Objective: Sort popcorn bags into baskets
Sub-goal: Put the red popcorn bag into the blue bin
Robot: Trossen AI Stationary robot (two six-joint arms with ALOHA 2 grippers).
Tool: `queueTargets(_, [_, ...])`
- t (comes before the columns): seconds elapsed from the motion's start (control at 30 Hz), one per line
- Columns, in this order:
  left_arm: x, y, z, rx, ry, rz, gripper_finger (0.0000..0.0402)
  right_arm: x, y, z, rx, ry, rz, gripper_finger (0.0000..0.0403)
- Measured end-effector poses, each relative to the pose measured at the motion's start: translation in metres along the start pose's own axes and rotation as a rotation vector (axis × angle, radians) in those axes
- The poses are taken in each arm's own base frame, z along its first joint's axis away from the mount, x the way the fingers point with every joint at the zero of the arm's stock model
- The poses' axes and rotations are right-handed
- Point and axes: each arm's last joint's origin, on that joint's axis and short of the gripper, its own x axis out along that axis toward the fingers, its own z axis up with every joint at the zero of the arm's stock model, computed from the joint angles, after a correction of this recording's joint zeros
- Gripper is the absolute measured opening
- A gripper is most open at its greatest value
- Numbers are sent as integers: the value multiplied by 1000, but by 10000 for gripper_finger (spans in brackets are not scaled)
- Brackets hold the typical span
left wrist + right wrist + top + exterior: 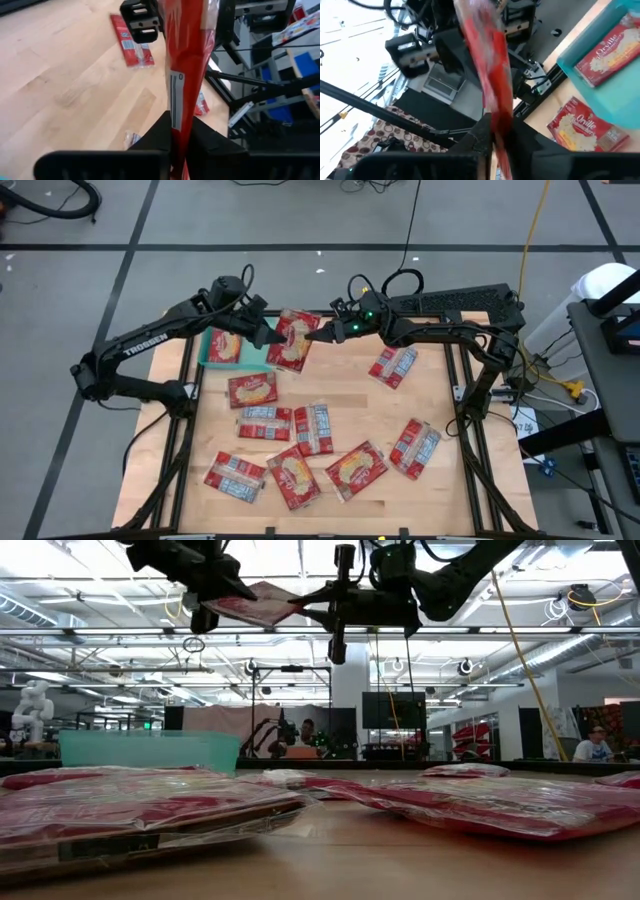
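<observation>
**Red packet mid-handover above the bench; sort barely started**

Red popcorn bag [293,340] hangs in the air near the far-left part of the bench, pinched from both sides; left tool [268,336] is clamped on its left edge, fingers [156,134] tight on the film in the left wrist view; right tool [322,333] is on its right edge, fingers together on it in the right wrist view, though I'd judge that grip may be loosening.

Teal basket [208,352] sits just left of the held bag, under the left arm; one packet [226,347] already lies in it; only this basket is visible.

Left to do: eight more packets lie loose on the wooden bench [440,395]; one just beside the basket [252,390], one near the right arm [392,366], the remainder clustered along the near side.

Judgement: one done, one in transit, most of the job ahead.
</observation>
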Motion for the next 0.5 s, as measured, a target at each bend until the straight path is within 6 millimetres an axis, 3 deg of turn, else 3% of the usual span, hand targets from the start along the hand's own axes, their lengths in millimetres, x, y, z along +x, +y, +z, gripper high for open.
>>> queueTargets(0.27, [-35,20,-3,-47,-22,108,19,-5,-13,-2,86,43,-94,90])
queueTargets(0.5, [-56,48,-6,-72,-38,261,28,-4,-14,-6,128,58,-120,100])
